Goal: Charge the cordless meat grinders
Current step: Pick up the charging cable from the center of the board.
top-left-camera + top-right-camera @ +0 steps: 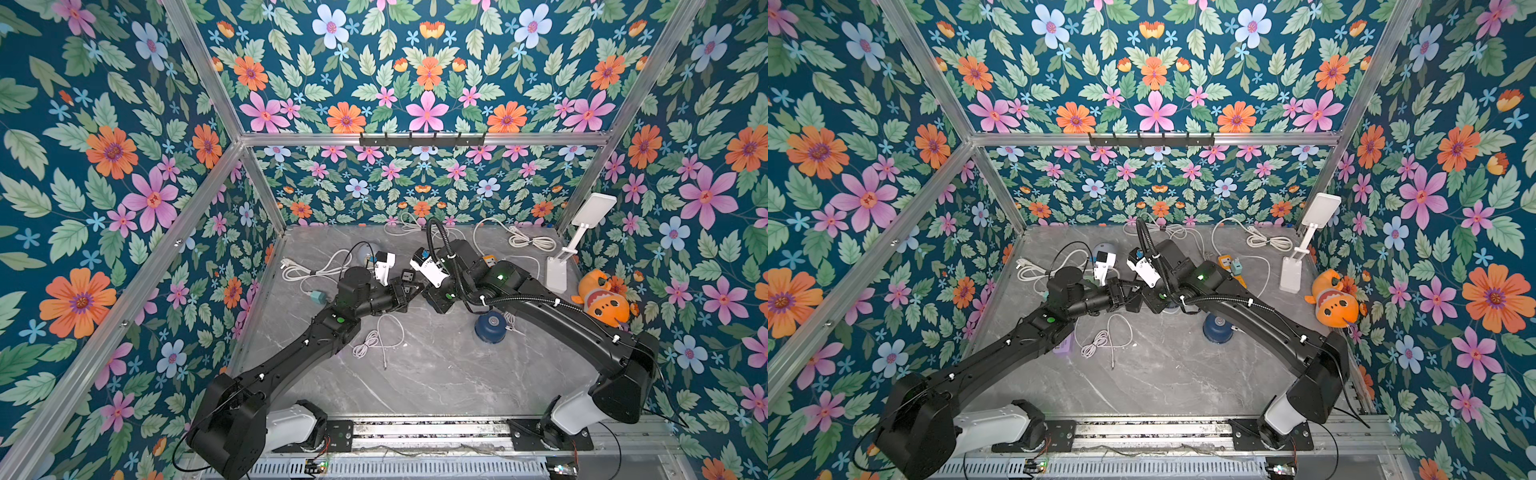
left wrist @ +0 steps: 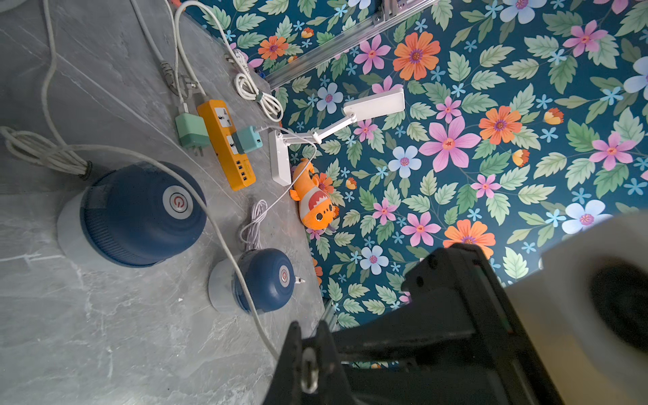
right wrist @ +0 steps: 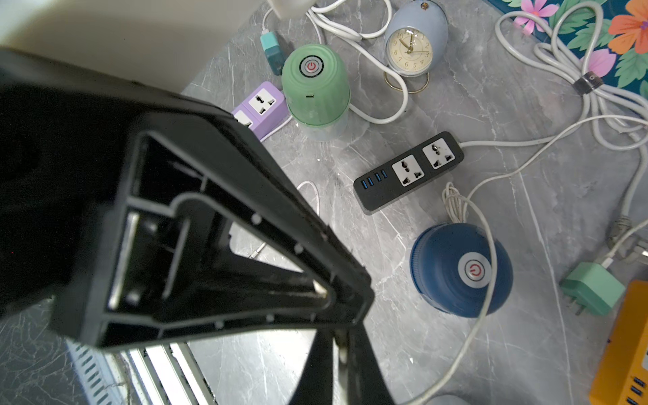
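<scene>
White charging cable (image 3: 470, 336) drapes over the larger-looking navy grinder (image 2: 140, 214). Its silver plug end is clenched in the left gripper (image 2: 308, 354). The right gripper (image 3: 342, 368) is closed too, close against the left one; whether it pinches anything cannot be told.

Both navy grinders stand ahead of the left gripper, the second navy grinder (image 2: 266, 280) looking farther off. The mint green grinder (image 3: 315, 87) stands well ahead of the right gripper, just beside a purple power strip (image 3: 261, 105).

The second navy grinder seems to have a plug seated, so charging looks begun.

Readable marks are red power symbols on the grey buttons and numerals on the alarm clock (image 3: 412, 45). No brand is legible.
</scene>
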`<state>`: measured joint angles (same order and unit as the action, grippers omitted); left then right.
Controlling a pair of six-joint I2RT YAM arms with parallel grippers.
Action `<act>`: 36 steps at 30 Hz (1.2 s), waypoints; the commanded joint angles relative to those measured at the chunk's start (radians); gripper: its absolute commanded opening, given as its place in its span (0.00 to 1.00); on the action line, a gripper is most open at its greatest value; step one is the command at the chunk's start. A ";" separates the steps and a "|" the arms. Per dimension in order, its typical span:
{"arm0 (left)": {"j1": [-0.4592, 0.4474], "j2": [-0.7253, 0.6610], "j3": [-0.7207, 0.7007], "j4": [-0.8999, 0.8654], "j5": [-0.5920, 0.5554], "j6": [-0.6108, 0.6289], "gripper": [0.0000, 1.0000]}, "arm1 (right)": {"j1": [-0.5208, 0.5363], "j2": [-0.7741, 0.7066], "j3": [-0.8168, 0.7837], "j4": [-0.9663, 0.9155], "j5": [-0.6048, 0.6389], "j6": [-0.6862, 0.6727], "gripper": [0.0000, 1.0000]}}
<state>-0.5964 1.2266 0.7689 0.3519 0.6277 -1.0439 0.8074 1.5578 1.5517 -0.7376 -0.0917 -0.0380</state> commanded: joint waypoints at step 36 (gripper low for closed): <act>0.035 0.240 -0.039 0.196 -0.203 0.364 0.69 | -0.338 0.186 -0.066 0.283 0.188 -0.070 0.00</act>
<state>-0.5629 1.4330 0.7296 0.3943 0.4225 -0.6891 0.4740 1.7615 1.5284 -0.5140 0.2462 -0.1772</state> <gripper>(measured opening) 0.687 0.077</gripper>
